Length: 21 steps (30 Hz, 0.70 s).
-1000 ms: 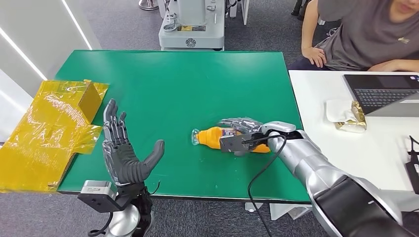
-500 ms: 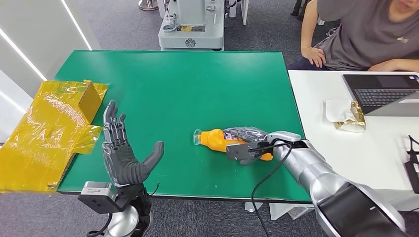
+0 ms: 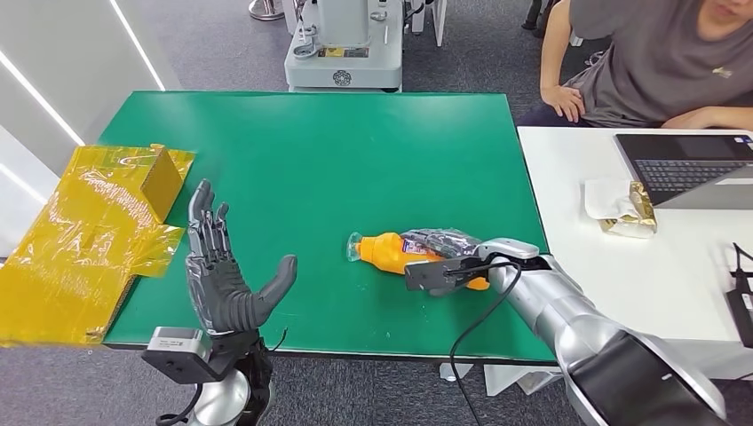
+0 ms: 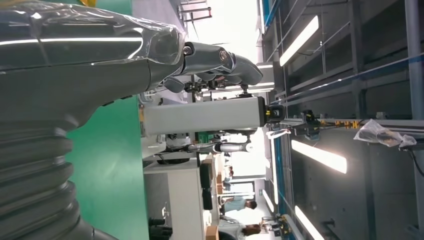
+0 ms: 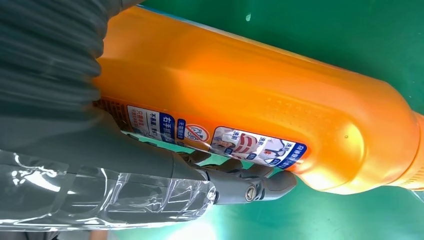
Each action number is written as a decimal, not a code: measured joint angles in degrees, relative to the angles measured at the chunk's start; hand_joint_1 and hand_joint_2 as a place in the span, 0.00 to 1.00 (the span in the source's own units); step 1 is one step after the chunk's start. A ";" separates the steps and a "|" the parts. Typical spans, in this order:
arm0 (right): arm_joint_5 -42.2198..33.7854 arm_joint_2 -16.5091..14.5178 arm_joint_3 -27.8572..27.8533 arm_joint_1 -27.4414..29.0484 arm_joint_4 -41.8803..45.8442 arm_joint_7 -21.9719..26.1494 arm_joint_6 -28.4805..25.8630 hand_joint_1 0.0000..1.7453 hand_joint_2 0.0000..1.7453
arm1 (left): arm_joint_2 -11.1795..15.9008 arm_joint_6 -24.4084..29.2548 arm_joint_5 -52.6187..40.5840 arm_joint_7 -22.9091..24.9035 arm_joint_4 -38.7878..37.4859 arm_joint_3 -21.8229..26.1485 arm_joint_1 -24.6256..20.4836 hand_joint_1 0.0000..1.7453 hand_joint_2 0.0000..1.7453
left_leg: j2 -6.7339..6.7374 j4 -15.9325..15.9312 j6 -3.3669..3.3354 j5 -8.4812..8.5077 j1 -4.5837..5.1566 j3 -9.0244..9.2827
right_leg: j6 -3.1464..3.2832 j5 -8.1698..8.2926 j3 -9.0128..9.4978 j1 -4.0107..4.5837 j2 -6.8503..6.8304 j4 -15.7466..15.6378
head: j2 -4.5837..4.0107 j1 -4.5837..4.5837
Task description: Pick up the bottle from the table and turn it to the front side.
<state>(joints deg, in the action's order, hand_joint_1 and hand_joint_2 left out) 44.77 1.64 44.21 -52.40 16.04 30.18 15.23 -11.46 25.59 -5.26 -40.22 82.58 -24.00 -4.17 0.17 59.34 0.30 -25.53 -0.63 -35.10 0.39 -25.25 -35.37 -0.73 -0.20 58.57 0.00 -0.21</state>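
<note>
- Compared with a second back, the right robot hand (image 3: 441, 257) has slid a bit toward the robot along with the bottle, and in the last half second barely anything has shifted. The left robot hand (image 3: 226, 275) hasn't moved at all.
- The orange plastic bottle with a blue-and-white label strip (image 3: 391, 248) lies on its side on the green surface (image 3: 337, 160), toward the near right part of it, not lifted as far as the head view lets one judge.
- Its long axis runs roughly left-right across the surface: the pale cap end points toward the robot's left, and the base end sits under the right robot hand.
- The right robot hand is over the base half. The right wrist view shows the index finger along the label edge with the orange body against the palm, but whether that is a grip on the bottle, and how firm, can't be told.
- The left robot hand is held up at the near left edge, palm up-ish with fingers spread, holding nothing and well apart from the bottle.
- So the right arm is clearly the nearer one. The likely next bit is lifting, then rolling the bottle about that long axis to bring the front face round.
- A crinkly yellow foil sheet (image 3: 89, 240) covers the far left edge, and a person (image 3: 657, 62) sits at a white desk with a laptop (image 3: 688, 164).
</note>
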 joint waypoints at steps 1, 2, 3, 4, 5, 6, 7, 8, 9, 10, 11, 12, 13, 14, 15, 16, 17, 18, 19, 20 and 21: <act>0.09 0.07 0.02 0.02 0.01 -0.07 -0.20 0.00 1.00 | -0.01 0.01 -0.05 0.00 0.00 0.00 0.00 0.00 1.00 | 0.00 0.00 0.00 0.00 0.00 0.00 | 0.00 0.00 0.01 0.00 0.00 0.00 | 0.00 0.00; 0.17 0.14 0.05 0.03 0.01 -0.16 -0.38 0.00 1.00 | -0.01 0.04 -0.09 0.00 0.00 0.00 0.00 0.00 1.00 | -0.01 0.00 0.00 0.01 0.00 0.00 | 0.00 0.01 0.02 0.00 -0.01 0.00 | 0.00 0.01; 0.25 0.19 0.10 0.02 0.01 -0.26 -0.48 0.00 1.00 | 0.00 0.09 -0.11 0.00 0.00 0.00 0.00 0.00 1.00 | -0.01 0.01 -0.01 0.01 0.00 0.00 | 0.00 0.01 0.03 0.00 -0.01 0.00 | 0.00 0.01; 0.31 0.26 0.16 0.01 0.01 -0.33 -0.52 0.00 1.00 | 0.00 0.13 -0.12 0.00 0.00 0.00 0.01 0.00 1.00 | -0.01 0.01 -0.01 0.01 0.00 0.00 | 0.00 0.02 0.03 0.00 -0.01 0.00 | 0.00 0.00; 0.32 0.32 0.23 -0.01 0.01 -0.39 -0.53 0.00 1.00 | 0.01 0.15 -0.12 0.00 0.00 0.00 0.01 0.00 1.00 | -0.01 0.02 -0.01 0.01 0.00 0.00 | -0.01 0.02 0.04 0.00 -0.01 0.00 | 0.00 0.00; 0.36 0.40 0.33 -0.07 0.01 -0.45 -0.49 0.00 1.00 | 0.01 0.15 -0.12 0.00 0.00 0.00 0.01 0.00 1.00 | -0.01 0.03 -0.01 0.01 0.00 0.00 | -0.01 0.02 0.05 0.00 -0.01 0.00 | 0.00 -0.01; 0.49 0.51 0.45 -0.17 0.01 -0.55 -0.39 0.00 1.00 | 0.01 0.15 -0.11 0.00 0.00 0.00 0.01 0.00 1.00 | -0.01 0.04 -0.01 0.01 0.00 0.00 | -0.01 0.03 0.05 0.00 -0.01 0.00 | 0.00 -0.01; 0.69 0.64 0.59 -0.31 0.01 -0.69 -0.26 0.00 1.00 | 0.01 0.15 -0.09 0.00 0.00 0.00 0.01 0.00 1.00 | -0.01 0.05 -0.01 0.01 0.00 0.00 | -0.01 0.03 0.05 0.00 -0.02 0.00 | 0.00 0.00; 0.93 0.80 0.74 -0.48 0.01 -0.83 -0.08 0.00 1.00 | 0.01 0.14 -0.07 0.00 0.00 0.00 0.01 0.00 1.00 | -0.02 0.05 -0.01 0.01 0.00 -0.01 | -0.01 0.03 0.05 0.00 -0.02 0.00 | 0.00 0.00; 1.14 0.96 0.87 -0.66 0.01 -0.98 0.08 0.00 1.00 | 0.01 0.12 -0.04 0.00 0.00 0.00 0.01 0.00 1.00 | -0.02 0.05 -0.01 0.01 0.00 -0.01 | -0.01 0.03 0.05 0.00 -0.03 0.00 | 0.00 0.01; 1.24 1.10 0.97 -0.84 0.01 -1.06 0.25 0.00 1.00 | 0.01 0.09 -0.01 0.00 0.00 0.00 0.01 0.00 1.00 | -0.03 0.06 -0.01 0.01 0.00 -0.01 | -0.01 0.03 0.05 0.00 -0.03 0.00 | 0.00 0.01; 1.29 1.27 1.05 -1.01 0.01 -1.12 0.44 0.00 1.00 | 0.01 0.07 0.02 0.00 0.00 0.00 0.01 0.00 1.00 | -0.03 0.06 -0.01 0.01 0.00 -0.02 | -0.01 0.03 0.05 0.00 -0.03 0.00 | 0.00 0.00; 1.32 1.42 1.13 -1.17 0.01 -1.16 0.59 0.00 1.00 | 0.01 0.04 0.04 0.00 0.00 0.00 0.01 0.00 1.00 | -0.03 0.06 -0.01 0.01 0.00 -0.02 | -0.01 0.03 0.05 0.00 -0.03 0.00 | 0.00 0.00; 1.36 1.60 1.21 -1.29 0.01 -1.19 0.72 0.00 1.00 | 0.01 0.02 0.05 0.00 0.00 0.00 0.01 0.00 1.00 | -0.03 0.06 -0.02 0.01 0.00 -0.02 | -0.01 0.03 0.05 0.00 -0.03 0.00 | 0.00 0.00; 1.40 1.80 1.33 -1.37 0.01 -1.22 0.83 0.00 1.00 | 0.01 0.00 0.07 0.00 0.00 0.00 0.01 0.00 1.00 | -0.03 0.06 -0.02 0.01 0.00 -0.02 | -0.01 0.03 0.05 0.00 -0.03 0.00 | 0.00 0.01; 1.44 1.97 1.45 -1.42 0.01 -1.24 0.88 0.00 1.00 | 0.01 -0.02 0.07 0.00 0.00 0.00 0.01 0.00 1.00 | -0.04 0.06 -0.02 0.01 0.00 -0.03 | -0.01 0.03 0.04 0.00 -0.04 0.00 | 0.00 0.01; 1.46 2.15 1.58 -1.45 0.01 -1.25 0.92 0.00 1.00 | 0.01 -0.03 0.08 0.00 0.00 0.00 0.01 0.00 1.00 | -0.05 0.06 -0.02 0.01 0.00 -0.04 | -0.01 0.03 0.04 0.00 -0.04 0.00 | 0.00 0.01; 1.48 2.30 1.72 -1.47 0.01 -1.26 0.96 0.00 1.00 | 0.01 -0.04 0.08 0.00 0.00 0.00 0.01 0.00 1.00 | -0.05 0.06 -0.02 0.01 0.00 -0.05 | -0.01 0.03 0.04 0.00 -0.04 0.00 | 0.00 0.01; 1.49 2.43 1.84 -1.49 0.01 -1.26 0.98 0.00 1.00 | 0.01 -0.05 0.08 0.00 0.00 0.00 0.02 0.00 1.00 | -0.05 0.06 -0.02 0.01 0.00 -0.05 | -0.01 0.02 0.03 0.00 -0.04 0.00 | 0.00 0.01; 1.50 2.58 1.95 -1.50 0.01 -1.26 0.98 0.00 1.00 | 0.01 -0.05 0.08 0.00 0.00 0.00 0.02 0.00 1.00 | -0.05 0.06 -0.02 0.01 0.00 -0.05 | -0.01 0.02 0.03 0.00 -0.04 0.00 | 0.00 0.01; 1.50 2.71 2.03 -1.50 0.01 -1.27 0.98 0.00 1.00 | 0.01 -0.06 0.08 0.00 0.00 0.00 0.02 0.00 1.00 | -0.04 0.06 -0.02 0.01 0.00 -0.05 | -0.01 0.02 0.03 0.00 -0.04 0.00 | 0.00 0.01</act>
<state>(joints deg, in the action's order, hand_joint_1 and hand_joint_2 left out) 46.27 4.35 46.24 -53.91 16.04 28.91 16.21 -11.45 25.53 -5.18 -40.22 82.58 -24.00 -4.16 0.12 59.40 0.28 -25.52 -0.62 -35.15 0.38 -25.23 -35.34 -0.73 -0.24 58.57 0.00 -0.21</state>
